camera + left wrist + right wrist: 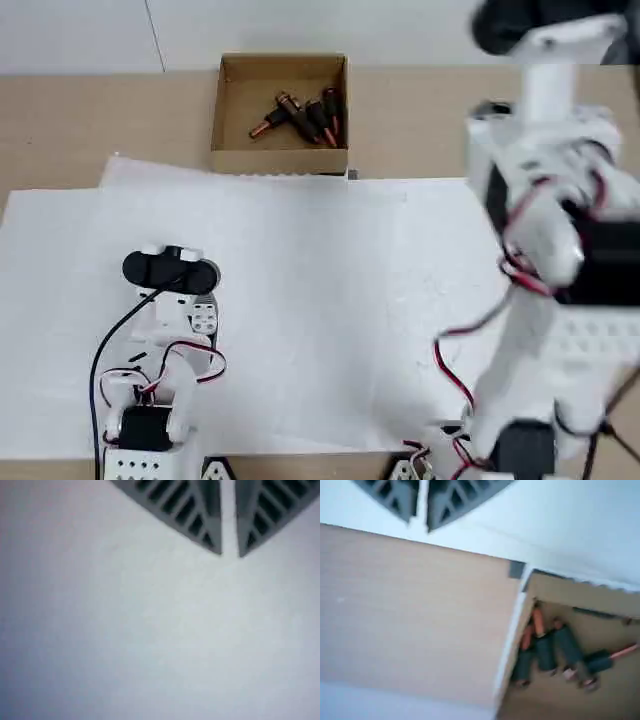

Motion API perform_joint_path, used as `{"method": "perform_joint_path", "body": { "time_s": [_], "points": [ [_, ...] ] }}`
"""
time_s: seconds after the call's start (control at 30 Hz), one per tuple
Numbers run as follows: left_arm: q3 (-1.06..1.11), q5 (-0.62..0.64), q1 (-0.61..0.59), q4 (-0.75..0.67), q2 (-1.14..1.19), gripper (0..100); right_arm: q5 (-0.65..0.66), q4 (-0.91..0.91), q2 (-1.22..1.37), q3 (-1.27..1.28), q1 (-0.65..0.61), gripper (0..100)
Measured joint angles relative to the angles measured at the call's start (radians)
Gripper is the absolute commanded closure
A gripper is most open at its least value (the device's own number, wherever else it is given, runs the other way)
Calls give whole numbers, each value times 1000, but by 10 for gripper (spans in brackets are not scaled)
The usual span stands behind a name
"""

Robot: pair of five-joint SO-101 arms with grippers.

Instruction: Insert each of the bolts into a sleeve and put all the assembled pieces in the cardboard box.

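Inside the cardboard box [280, 160] at the far side of the bench [90, 120] lay several assembled pieces [300, 117], bolts in sleeves, heaped together; every piece visible was already boxed, so the task looked finished. The left claw [229, 550], over white paper [150, 640], and the right claw [421, 522] were each narrowed to a slit, holding nothing
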Motion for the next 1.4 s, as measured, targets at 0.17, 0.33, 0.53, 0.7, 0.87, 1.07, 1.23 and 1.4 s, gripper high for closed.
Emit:
{"method": "perform_joint_path", "body": {
  "time_s": [0.17,0.33,0.53,0.7,0.87,1.07,1.23,1.4],
  "points": [
    [0,0,0,0,0,993,9,6,-141,112,31,996],
    [0,0,0,0,0,993,11,6,-336,396,35,996],
    [0,0,0,0,0,993,11,-118,-598,827,43,996],
    [0,0,0,0,0,993,12,-276,-856,1267,41,996],
    [0,0,0,0,0,993,12,-399,-1065,1642,43,996],
    [0,0,0,0,0,993,12,-500,-1240,1946,14,996],
    [0,0,0,0,0,993,12,-572,-1389,2165,-3,996],
    [0,0,0,0,0,993,12,-580,-1498,2311,-31,996]
  ]
}}
